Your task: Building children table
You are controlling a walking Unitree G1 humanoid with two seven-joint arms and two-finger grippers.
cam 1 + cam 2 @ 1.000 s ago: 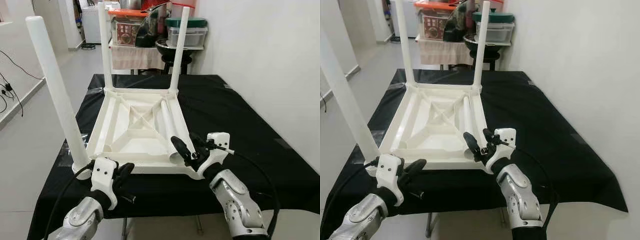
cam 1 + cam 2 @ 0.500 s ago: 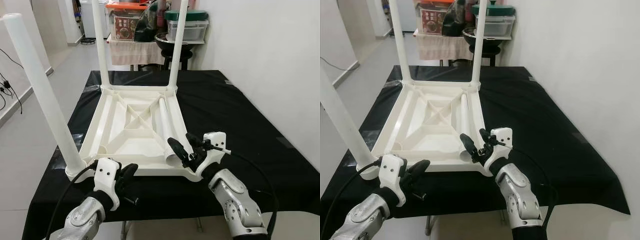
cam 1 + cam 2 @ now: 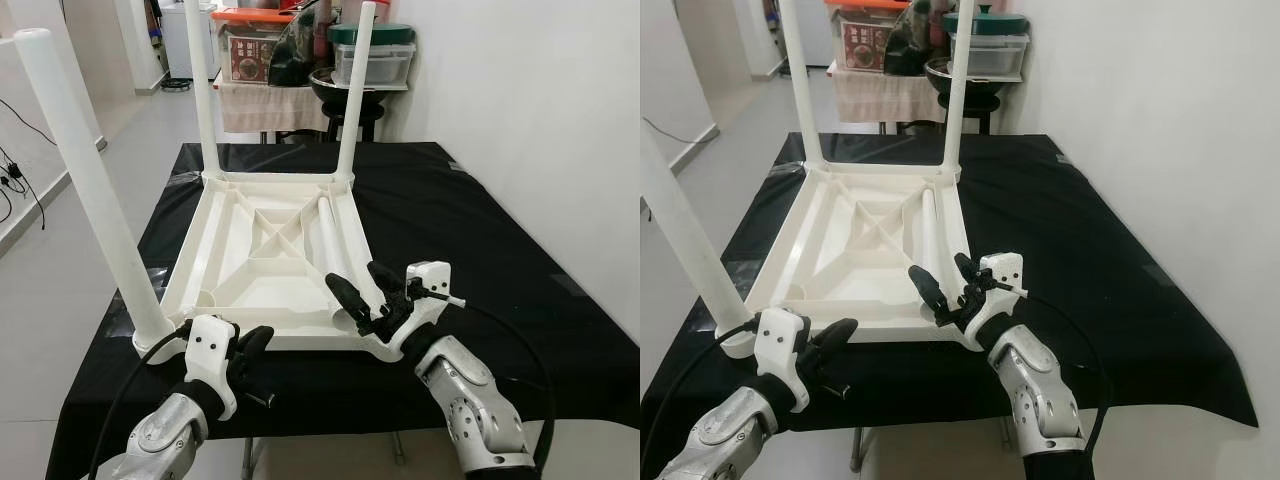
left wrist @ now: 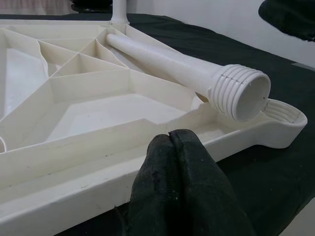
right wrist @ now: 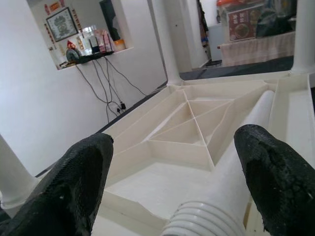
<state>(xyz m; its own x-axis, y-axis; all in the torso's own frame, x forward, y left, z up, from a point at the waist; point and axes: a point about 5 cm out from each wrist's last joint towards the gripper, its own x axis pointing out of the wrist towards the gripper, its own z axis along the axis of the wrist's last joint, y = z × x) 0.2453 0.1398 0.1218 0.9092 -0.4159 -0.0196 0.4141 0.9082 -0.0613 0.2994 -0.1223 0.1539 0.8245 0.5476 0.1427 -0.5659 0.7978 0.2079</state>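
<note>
I see the white plastic children's table top (image 3: 262, 255) lying upside down on the table (image 3: 480, 250), which is draped in black cloth; three white legs already stand upright in its corner sockets: near-left leg (image 3: 88, 180), far-left leg (image 3: 202, 90), far-right leg (image 3: 355, 95). The fourth, loose leg (image 3: 335, 250) lies inside the upturned frame along its right side, its ribbed threaded end (image 4: 243, 96) resting on the near rim beside the empty near-right corner socket (image 4: 283, 115). My right pincer (image 3: 362, 292) hovers just over that ribbed end with its fingers spread wide, one finger (image 5: 81, 179) on either side of the leg and neither one visibly touching it. My left pincer (image 3: 248, 350) sits low at the near edge of the frame, just beside the near-left leg's base; in the left wrist view its fingertips (image 4: 179, 162) are pressed together with nothing between them, pointing at the frame's near wall. Behind the table, lidded storage boxes (image 3: 372, 60) stand on a cloth-covered stand (image 3: 265, 105).
</note>
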